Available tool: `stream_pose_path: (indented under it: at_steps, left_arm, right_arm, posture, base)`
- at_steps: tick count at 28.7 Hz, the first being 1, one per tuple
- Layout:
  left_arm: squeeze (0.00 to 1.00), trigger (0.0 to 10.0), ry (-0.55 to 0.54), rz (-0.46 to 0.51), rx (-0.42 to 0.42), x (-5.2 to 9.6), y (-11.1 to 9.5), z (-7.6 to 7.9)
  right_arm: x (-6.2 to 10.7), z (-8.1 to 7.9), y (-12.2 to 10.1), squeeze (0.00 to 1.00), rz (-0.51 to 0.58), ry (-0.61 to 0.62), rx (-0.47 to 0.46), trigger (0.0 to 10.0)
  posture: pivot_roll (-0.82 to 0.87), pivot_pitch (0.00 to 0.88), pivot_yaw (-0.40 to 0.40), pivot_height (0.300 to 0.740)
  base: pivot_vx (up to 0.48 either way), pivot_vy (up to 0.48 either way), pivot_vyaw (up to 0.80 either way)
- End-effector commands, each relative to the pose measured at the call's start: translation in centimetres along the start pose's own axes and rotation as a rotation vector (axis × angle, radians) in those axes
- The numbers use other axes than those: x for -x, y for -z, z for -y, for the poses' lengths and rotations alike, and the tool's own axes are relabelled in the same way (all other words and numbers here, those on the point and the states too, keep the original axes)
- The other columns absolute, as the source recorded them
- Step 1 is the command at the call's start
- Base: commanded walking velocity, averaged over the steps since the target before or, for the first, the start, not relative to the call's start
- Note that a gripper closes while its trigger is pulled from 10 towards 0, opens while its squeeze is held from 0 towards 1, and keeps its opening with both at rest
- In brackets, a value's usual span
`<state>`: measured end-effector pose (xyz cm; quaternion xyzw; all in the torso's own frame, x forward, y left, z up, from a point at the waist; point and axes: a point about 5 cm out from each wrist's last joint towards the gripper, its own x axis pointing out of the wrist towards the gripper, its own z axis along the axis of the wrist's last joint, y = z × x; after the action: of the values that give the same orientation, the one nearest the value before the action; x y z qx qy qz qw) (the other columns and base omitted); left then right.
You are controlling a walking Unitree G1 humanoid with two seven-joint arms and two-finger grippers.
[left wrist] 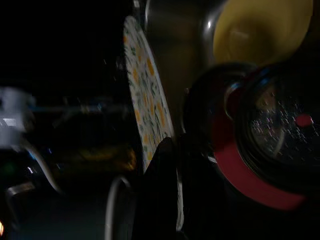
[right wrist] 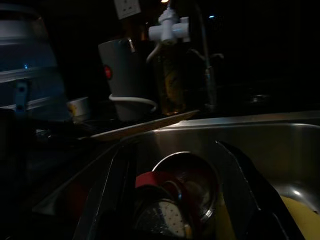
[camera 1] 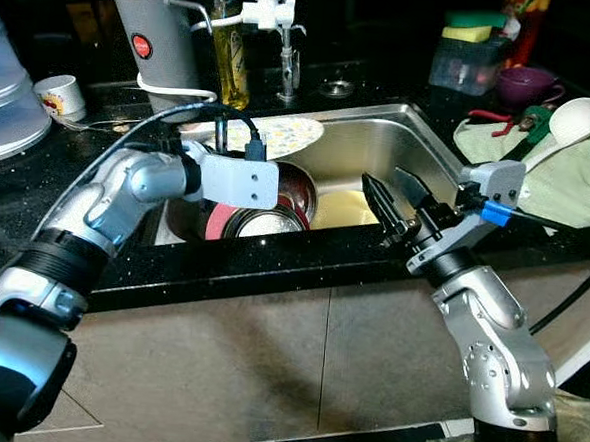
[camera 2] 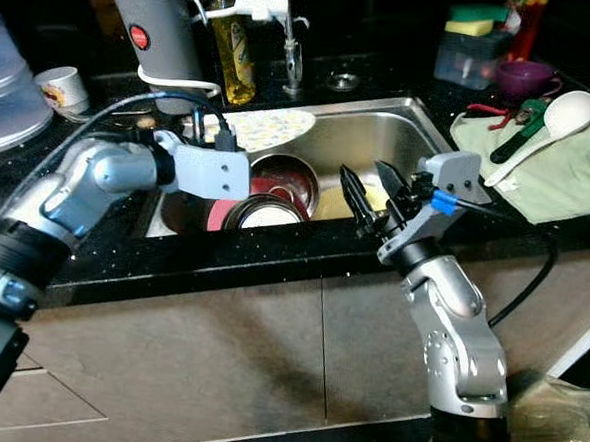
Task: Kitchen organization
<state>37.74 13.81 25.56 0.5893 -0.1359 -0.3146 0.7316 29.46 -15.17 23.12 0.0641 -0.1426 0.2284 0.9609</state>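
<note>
Over the sink piled with dishes, the right gripper hovers spread wide while the left gripper's fingers are unreadable, and the tilted floral plate could slip if nudged.

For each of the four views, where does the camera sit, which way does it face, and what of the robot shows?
Left eye: on the head, facing forward and down at the sink; both arms show, left pincer over the dishes, right pincer open at the front rim.
Right eye: beside it, same scene.
Left wrist: looks along its dark fingers at the patterned plate and red-rimmed lid.
Right wrist: looks between its fingers into the sink towards the water filter.
Both wrist views share the lid and plate.
</note>
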Motion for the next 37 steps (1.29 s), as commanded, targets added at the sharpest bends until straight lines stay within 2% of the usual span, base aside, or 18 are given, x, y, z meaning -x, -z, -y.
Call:
stream_pose_path:
  at_steps: [1, 5, 6, 13, 24, 25, 26, 30, 33, 36, 37]
  left_arm:
    - [0.00, 10.0, -0.011, -0.021, 0.036, 0.3, 0.9, 0.4]
    - [0.00, 10.0, 0.005, -0.050, 0.043, 0.1, 1.5, 1.4]
    - [0.00, 10.0, 0.013, -0.079, 0.045, 0.1, 2.2, 2.2]
    - [0.00, 10.0, 0.014, -0.111, 0.071, 0.0, 3.2, 3.6]
    - [0.00, 10.0, 0.041, -0.125, 0.086, -0.3, 3.6, 4.8]
    - [0.42, 10.0, 0.041, -0.124, 0.085, -0.4, 3.6, 4.9]
    - [1.00, 10.0, 0.040, -0.124, 0.085, -0.4, 3.6, 4.9]
    - [1.00, 10.0, 0.023, -0.117, 0.081, -0.4, 3.6, 4.8]
    - [1.00, 10.0, -0.049, -0.106, 0.049, -0.2, 3.5, 3.5]
    - [1.00, 10.0, -0.071, -0.103, 0.041, -0.1, 3.4, 3.1]
    - [1.00, 10.0, -0.112, -0.086, 0.044, 0.0, 3.1, 2.4]
  right_arm:
    - [-0.1, -0.4, 0.0, 0.00, 0.000, -0.018, 0.001, 10.0]
    - [-0.1, -0.5, 0.0, 0.00, -0.007, -0.022, 0.011, 10.0]
    - [0.0, -0.5, 0.1, 0.00, -0.010, -0.024, 0.015, 10.0]
    - [0.1, -0.5, 0.0, 0.00, -0.013, -0.020, 0.017, 10.0]
    - [0.2, -0.6, 0.1, 0.00, -0.022, -0.025, 0.027, 10.0]
    - [0.2, -0.7, 0.1, 0.00, -0.027, -0.031, 0.029, 10.0]
    - [0.2, -0.8, 0.2, 0.00, -0.030, -0.037, 0.030, 10.0]
    - [0.2, -0.9, 0.2, 0.00, -0.035, -0.048, 0.031, 10.0]
    - [0.1, -1.0, 0.3, 0.00, -0.034, -0.053, 0.029, 10.0]
    - [0.1, -1.0, 0.3, 0.00, -0.033, -0.054, 0.028, 10.0]
    - [0.1, -1.0, 0.3, 0.00, -0.033, -0.055, 0.028, 10.0]
  posture:
    - [-0.13, 0.012, 0.070, 0.740]
    - [-0.13, 0.011, 0.071, 0.740]
    - [-0.13, 0.016, 0.072, 0.740]
    - [-0.14, 0.022, 0.074, 0.740]
    - [-0.14, 0.025, 0.076, 0.740]
    - [-0.14, 0.026, 0.076, 0.740]
    - [-0.14, 0.026, 0.075, 0.740]
    - [-0.14, 0.027, 0.073, 0.740]
    - [-0.14, 0.025, 0.073, 0.740]
    - [-0.14, 0.025, 0.073, 0.740]
    - [-0.13, 0.024, 0.073, 0.740]
  base:
    - [0.000, 0.000, 0.00]
    - [0.000, 0.000, 0.00]
    - [0.000, 0.000, 0.00]
    - [0.000, 0.000, 0.00]
    - [0.000, 0.000, 0.00]
    - [0.000, 0.000, 0.00]
    - [0.000, 0.000, 0.00]
    - [0.000, 0.000, 0.00]
    - [0.000, 0.000, 0.00]
    - [0.000, 0.000, 0.00]
    - [0.000, 0.000, 0.00]
